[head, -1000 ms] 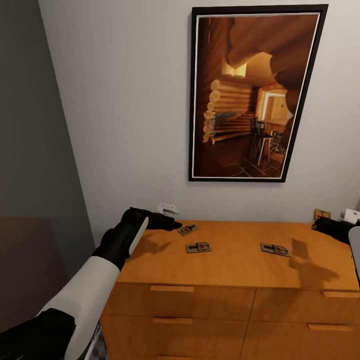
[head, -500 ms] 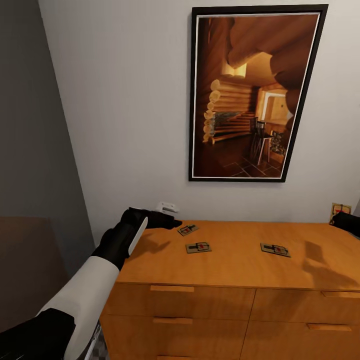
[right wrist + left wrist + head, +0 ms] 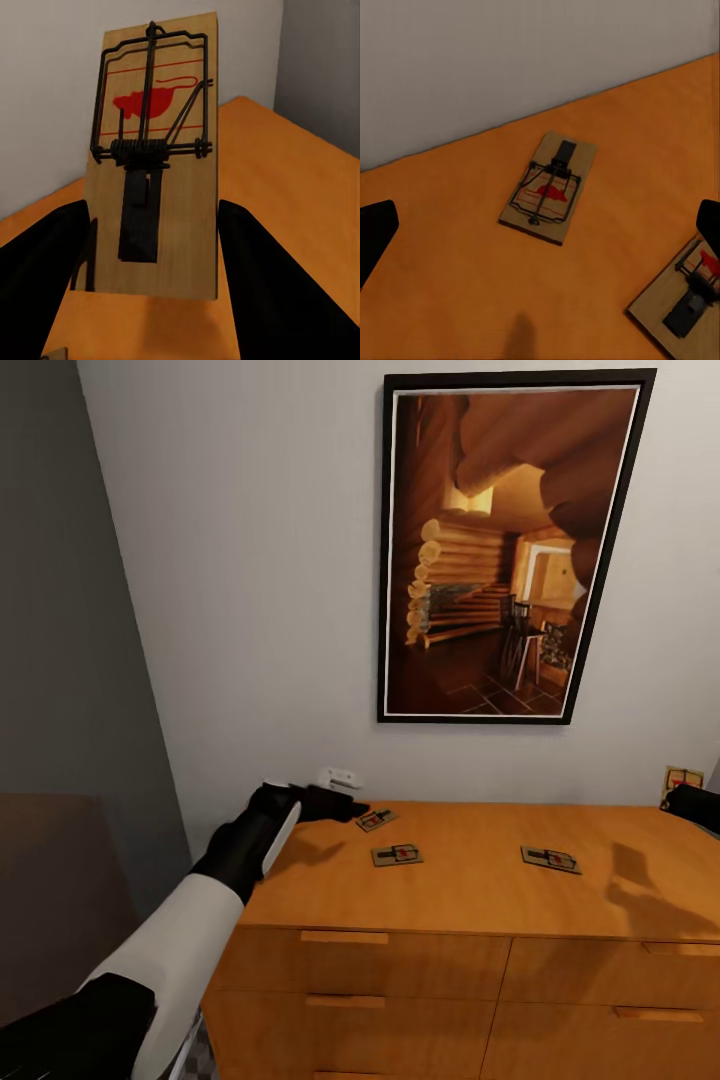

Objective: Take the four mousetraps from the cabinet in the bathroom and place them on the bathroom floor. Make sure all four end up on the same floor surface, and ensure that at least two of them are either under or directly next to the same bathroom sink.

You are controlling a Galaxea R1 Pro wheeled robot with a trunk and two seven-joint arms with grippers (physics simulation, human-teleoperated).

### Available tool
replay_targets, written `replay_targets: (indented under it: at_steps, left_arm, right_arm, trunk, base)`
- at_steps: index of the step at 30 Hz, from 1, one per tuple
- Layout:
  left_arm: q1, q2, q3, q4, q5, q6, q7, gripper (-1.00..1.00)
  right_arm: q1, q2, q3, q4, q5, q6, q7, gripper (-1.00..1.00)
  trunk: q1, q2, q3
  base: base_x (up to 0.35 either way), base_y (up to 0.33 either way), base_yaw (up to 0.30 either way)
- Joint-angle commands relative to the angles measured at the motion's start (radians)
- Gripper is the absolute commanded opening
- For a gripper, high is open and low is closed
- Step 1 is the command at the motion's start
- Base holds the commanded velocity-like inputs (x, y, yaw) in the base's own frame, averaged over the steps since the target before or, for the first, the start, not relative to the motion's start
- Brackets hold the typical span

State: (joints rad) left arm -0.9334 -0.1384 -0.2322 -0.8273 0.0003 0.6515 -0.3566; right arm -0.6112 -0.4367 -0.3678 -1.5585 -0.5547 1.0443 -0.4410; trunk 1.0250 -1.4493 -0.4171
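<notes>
Three mousetraps lie flat on the orange-brown cabinet (image 3: 470, 890): one at the back left (image 3: 376, 819), one in front of it (image 3: 397, 854) and one further right (image 3: 551, 858). My left gripper (image 3: 345, 807) hovers open just left of the back-left mousetrap (image 3: 549, 187), which the left wrist view shows between its spread fingertips (image 3: 375, 232); a second trap (image 3: 690, 296) lies beside it. At the cabinet's right end my right gripper (image 3: 695, 800) is shut on the fourth mousetrap (image 3: 681, 778), held upright above the top. That trap (image 3: 154, 172) stands between the dark fingers (image 3: 277, 285).
A large framed picture (image 3: 505, 550) of a log cabin hangs on the white wall behind the cabinet. A white part of my own arm sits just behind my left gripper. A grey wall (image 3: 60, 610) closes off the left side. Drawer fronts (image 3: 360, 960) face me.
My right gripper has lifted its mousetrap off the cabinet top and carried it right, to the picture's edge. The left gripper has edged a little closer to the back-left trap.
</notes>
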Motion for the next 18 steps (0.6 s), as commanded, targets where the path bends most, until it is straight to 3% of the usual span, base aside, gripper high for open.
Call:
replay_targets:
  at_steps: [1,5,18]
  left_arm:
    - [-0.001,-0.002,0.001,0.017,0.001,-0.028,-0.003,1.00]
    - [-0.001,-0.003,0.002,0.039,0.001,-0.066,-0.006,1.00]
    - [-0.001,-0.001,0.004,0.044,-0.010,-0.027,-0.007,1.00]
  right_arm:
    - [-0.001,0.000,0.000,-0.001,-0.010,0.003,-0.010,-1.00]
    - [-0.001,0.000,0.000,0.000,-0.010,0.003,-0.010,-1.00]
    - [-0.001,0.001,0.000,0.002,-0.010,0.003,-0.010,-1.00]
  trunk:
    - [0.000,-0.001,-0.001]
    - [0.000,-0.001,-0.001]
    - [0.000,-0.001,-0.001]
  base:
    - [0.000,0.000,0.000]
    - [0.000,0.000,0.000]
    - [0.000,0.000,0.000]
